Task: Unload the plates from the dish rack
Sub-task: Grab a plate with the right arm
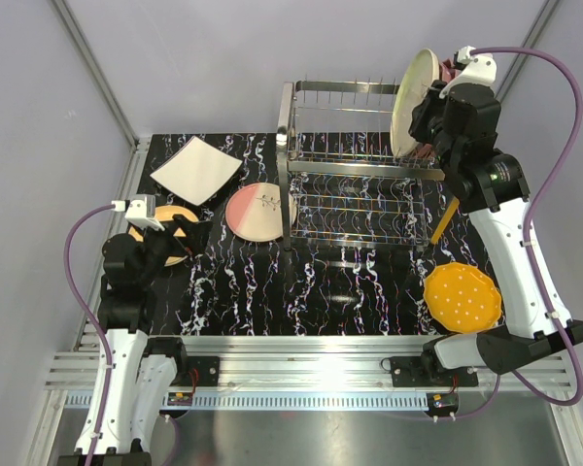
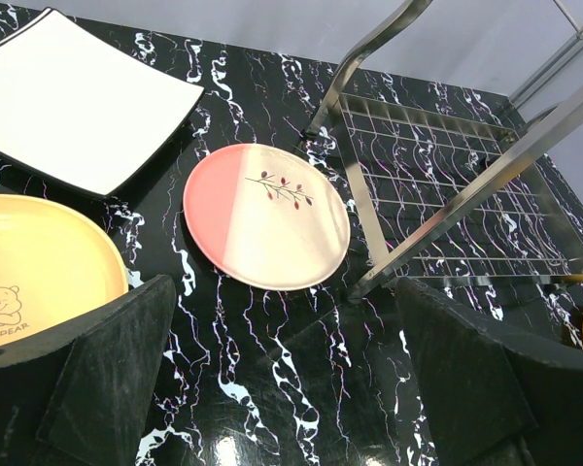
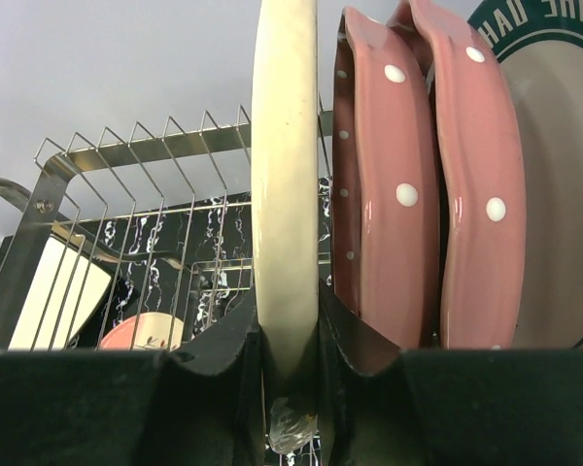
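Right wrist, right gripper grips cream plate, face hidden

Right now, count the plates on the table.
4: white square plate far left, yellow plate under left arm, pink-cream plate beside the rack, orange dotted plate near right; arms may hide more.

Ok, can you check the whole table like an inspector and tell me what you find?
Surface: black marbled table.
Job's things: dish rack holds pink dotted plates and a dark-rimmed plate; white square plate, pink-cream plate, yellow plate and orange dotted plate lie on the table.
Clutter: none seen.
Grippers: left gripper, jaws open near the yellow plate; right gripper, jaws shut on the upright cream plate.
Cables: purple cables, one looping off each arm.
Surroundings: grey walls.
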`<state>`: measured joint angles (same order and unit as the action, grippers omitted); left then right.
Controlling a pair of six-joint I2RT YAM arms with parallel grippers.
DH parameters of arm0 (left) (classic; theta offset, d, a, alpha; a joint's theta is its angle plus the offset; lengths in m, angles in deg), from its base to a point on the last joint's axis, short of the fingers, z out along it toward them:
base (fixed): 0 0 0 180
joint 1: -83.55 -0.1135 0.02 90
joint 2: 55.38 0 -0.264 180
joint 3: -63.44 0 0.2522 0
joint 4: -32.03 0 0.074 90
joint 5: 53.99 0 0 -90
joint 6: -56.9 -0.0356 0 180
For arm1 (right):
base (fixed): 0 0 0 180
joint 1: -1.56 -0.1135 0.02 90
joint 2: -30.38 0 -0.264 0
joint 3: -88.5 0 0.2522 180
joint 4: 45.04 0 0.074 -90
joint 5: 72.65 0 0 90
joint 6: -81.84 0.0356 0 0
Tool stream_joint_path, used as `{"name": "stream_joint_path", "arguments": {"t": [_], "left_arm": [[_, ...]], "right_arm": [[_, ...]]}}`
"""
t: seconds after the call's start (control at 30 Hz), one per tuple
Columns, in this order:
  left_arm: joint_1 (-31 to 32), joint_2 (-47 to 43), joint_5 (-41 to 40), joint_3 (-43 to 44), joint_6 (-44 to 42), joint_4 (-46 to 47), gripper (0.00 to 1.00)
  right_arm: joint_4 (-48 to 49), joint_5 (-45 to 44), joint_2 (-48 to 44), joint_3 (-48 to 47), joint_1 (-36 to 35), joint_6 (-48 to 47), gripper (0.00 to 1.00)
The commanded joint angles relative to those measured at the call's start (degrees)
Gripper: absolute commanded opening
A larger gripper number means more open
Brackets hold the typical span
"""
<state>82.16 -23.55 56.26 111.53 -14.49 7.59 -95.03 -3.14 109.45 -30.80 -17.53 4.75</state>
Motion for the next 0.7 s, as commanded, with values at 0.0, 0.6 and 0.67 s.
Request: {"name": "stream_joint_path", "arguments": {"t": [0.0,0.6,0.67], "left_arm": [[0.25,-0.72,-0.74,0.57,-0.42,2.06,0.99],[0.16,-0.9,-0.74,0.57,-0.33,2.24,0.99],[0.24,-0.9,-0.65,0.57,-0.33,2.15,0.99]], "right_arm": [[3.27,-4.12,0.03,-2.74,0.55,0.81,0.0],[9.59,-14.66,1.53,-0.81,-4.81,-10.88,0.1],[10.04,-15.45,1.7,-0.46,-5.08,-11.59,0.15]]}}
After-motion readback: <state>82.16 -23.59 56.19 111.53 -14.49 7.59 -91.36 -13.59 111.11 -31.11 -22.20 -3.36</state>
